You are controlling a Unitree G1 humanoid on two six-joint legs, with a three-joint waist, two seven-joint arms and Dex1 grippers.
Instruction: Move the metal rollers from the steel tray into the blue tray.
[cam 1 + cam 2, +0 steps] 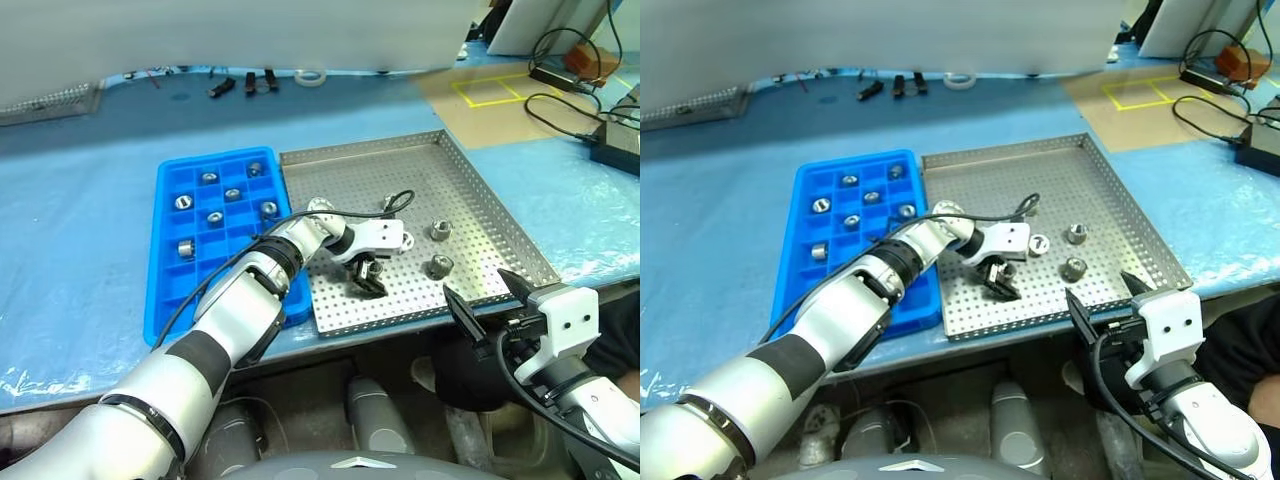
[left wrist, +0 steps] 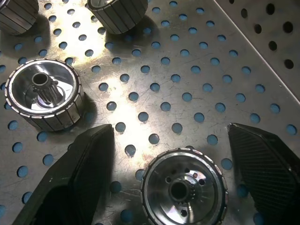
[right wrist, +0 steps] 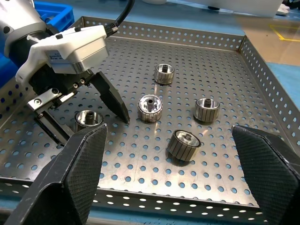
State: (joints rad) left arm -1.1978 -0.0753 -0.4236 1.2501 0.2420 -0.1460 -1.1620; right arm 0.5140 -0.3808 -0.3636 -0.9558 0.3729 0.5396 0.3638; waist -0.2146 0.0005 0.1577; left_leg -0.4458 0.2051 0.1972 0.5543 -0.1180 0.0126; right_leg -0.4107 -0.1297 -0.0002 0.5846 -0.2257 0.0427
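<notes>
Left wrist view looks straight down on the perforated floor of the large square silver steel tray [image 1: 470, 200], where the left gripper [image 2: 180, 154] has its two black fingers spread wide on either side of one small shiny ribbed metal roller [image 2: 183, 187] standing on end; neither finger touches it. A second roller [image 2: 43, 93] stands just beside the gripper, and the edges of two more show further off.

From the right wrist view, the steel tray holds five metal rollers: the one between the left jaws [image 3: 88, 119], one just beside it [image 3: 150, 108], and three others [image 3: 207, 109] [image 3: 183, 144] [image 3: 164, 73] spread around near the tray's middle.

Head views show the bright blue plastic compartment tray [image 1: 170, 290] lying edge to edge with the steel tray on the blue-covered surface [image 1: 80, 230], on the robot's left of it. Several rollers [image 1: 215, 216] already sit in its square compartments, one to a cell.

The right gripper [image 1: 490, 300] hangs off the near edge of the surface, jaws spread wide and holding nothing.
</notes>
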